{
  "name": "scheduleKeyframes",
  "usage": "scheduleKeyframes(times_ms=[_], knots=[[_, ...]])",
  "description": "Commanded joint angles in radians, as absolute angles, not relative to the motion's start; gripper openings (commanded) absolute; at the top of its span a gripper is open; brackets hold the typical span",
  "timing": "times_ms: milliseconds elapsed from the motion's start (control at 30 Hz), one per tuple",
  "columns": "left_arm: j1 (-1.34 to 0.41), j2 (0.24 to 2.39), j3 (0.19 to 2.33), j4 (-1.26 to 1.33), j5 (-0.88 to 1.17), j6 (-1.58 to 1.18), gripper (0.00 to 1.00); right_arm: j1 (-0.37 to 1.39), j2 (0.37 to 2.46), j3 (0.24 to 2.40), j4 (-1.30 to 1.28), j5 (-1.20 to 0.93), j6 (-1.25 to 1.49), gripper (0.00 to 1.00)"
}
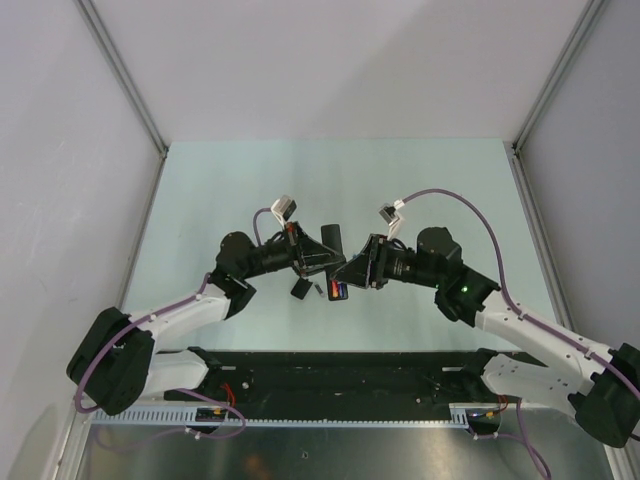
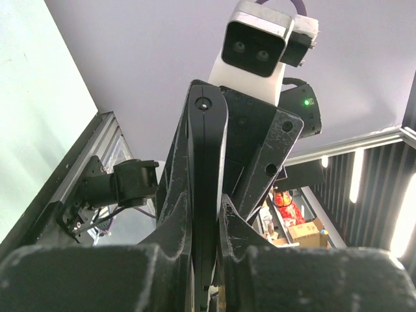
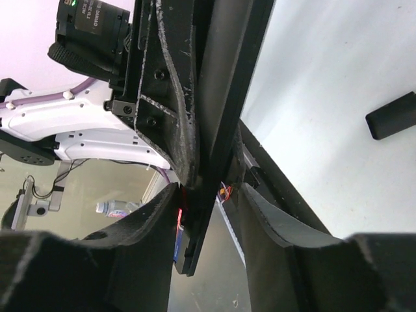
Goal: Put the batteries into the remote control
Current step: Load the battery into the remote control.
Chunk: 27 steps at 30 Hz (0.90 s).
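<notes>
My left gripper [image 1: 322,262] is shut on the remote control [image 1: 331,240], a slim black bar held above the table. In the left wrist view the remote control [image 2: 207,162] stands edge-on between the fingers of the left gripper [image 2: 207,218]. The batteries [image 1: 338,291], one red-orange and one bluish, sit in the remote's lower end. My right gripper [image 3: 208,195] is open and straddles that end of the remote control [image 3: 224,110]. Its left finger [image 3: 146,221] lies against the batteries [image 3: 177,235], and a gap shows on the other side.
A small black panel [image 1: 298,289] lies on the pale table [image 1: 200,200] just left of the remote's lower end, and the right wrist view shows this black panel [image 3: 393,116]. Grey walls [image 1: 60,150] close in the table on three sides. The black base rail [image 1: 340,375] runs along the near edge.
</notes>
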<state>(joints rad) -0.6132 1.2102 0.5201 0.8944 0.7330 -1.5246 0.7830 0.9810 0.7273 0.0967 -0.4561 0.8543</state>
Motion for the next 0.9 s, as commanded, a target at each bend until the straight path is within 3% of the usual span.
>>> scheduleKeyframes(times_ms=[0, 167, 267, 300, 333, 433, 533, 867], knots=[[-0.620, 1.197, 0.529, 0.927, 0.732, -1.522, 0.00, 0.779, 1.008, 0.730, 0.143, -0.477, 0.861, 0.43], [-0.620, 1.193, 0.529, 0.925, 0.736, -1.523, 0.00, 0.779, 1.022, 0.730, 0.120, -0.474, 0.853, 0.32], [-0.620, 1.193, 0.534, 0.925, 0.736, -1.523, 0.00, 0.779, 1.025, 0.730, 0.109, -0.480, 0.850, 0.31], [-0.620, 1.192, 0.532, 0.925, 0.736, -1.519, 0.00, 0.779, 1.025, 0.730, 0.110, -0.486, 0.850, 0.35], [-0.620, 1.192, 0.532, 0.925, 0.736, -1.516, 0.00, 0.779, 1.020, 0.732, 0.120, -0.488, 0.851, 0.47], [-0.620, 1.200, 0.526, 0.927, 0.733, -1.506, 0.00, 0.766, 0.985, 0.735, 0.130, -0.486, 0.861, 0.64], [-0.618, 1.209, 0.517, 0.925, 0.729, -1.494, 0.00, 0.736, 0.948, 0.765, 0.092, -0.491, 0.856, 0.71], [-0.609, 1.215, 0.515, 0.925, 0.732, -1.489, 0.00, 0.692, 0.880, 0.792, -0.083, -0.538, 0.787, 0.70]])
